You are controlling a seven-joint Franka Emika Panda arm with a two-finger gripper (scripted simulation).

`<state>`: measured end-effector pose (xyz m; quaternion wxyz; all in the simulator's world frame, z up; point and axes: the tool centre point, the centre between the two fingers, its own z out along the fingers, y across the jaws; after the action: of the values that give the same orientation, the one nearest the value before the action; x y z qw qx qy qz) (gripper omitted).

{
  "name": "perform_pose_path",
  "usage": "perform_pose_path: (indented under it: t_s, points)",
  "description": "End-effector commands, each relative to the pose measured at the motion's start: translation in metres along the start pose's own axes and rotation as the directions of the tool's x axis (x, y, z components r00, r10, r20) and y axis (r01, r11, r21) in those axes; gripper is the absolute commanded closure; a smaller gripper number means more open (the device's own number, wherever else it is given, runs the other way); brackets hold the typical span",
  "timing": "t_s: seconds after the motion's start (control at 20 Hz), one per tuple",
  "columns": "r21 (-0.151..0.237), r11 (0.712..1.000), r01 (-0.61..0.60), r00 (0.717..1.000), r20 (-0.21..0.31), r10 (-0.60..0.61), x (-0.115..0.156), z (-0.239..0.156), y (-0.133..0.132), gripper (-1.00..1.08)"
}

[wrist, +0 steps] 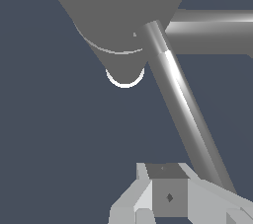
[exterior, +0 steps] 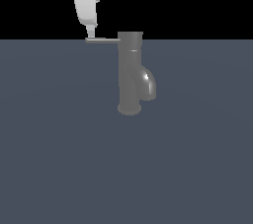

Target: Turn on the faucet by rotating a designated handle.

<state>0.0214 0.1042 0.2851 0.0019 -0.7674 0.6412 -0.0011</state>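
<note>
No readable text, label, brand, number or sign appears anywhere.

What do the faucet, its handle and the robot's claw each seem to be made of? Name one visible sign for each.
The faucet looks like dark grey polished metal: a bright highlight sits on its curved spout. The handle seems the same metal, with a white gleam along the rod in the wrist view. The claw looks like matte white plastic or painted metal, evenly shaded without glints. These are renders, so this is only appearance.
</note>
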Motion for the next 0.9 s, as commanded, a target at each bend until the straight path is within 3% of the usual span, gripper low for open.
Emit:
perform_pose_path:
  t_s: [0.0, 0.4, 0.5, 0.85]
  points:
    - [-0.005, 1.000, 0.000, 1.000, -0.001, 0.000, 0.000, 0.000, 0.010, 1.08]
    - [-0.004, 1.000, -0.001, 1.000, -0.001, 0.001, 0.002, 0.000, 0.034, 1.08]
    - [-0.001, 1.000, 0.002, 1.000, -0.001, -0.002, 0.001, 0.000, 0.029, 1.08]
    - [-0.001, 1.000, 0.001, 1.000, -0.001, -0.001, 0.023, 0.000, 0.050, 1.08]
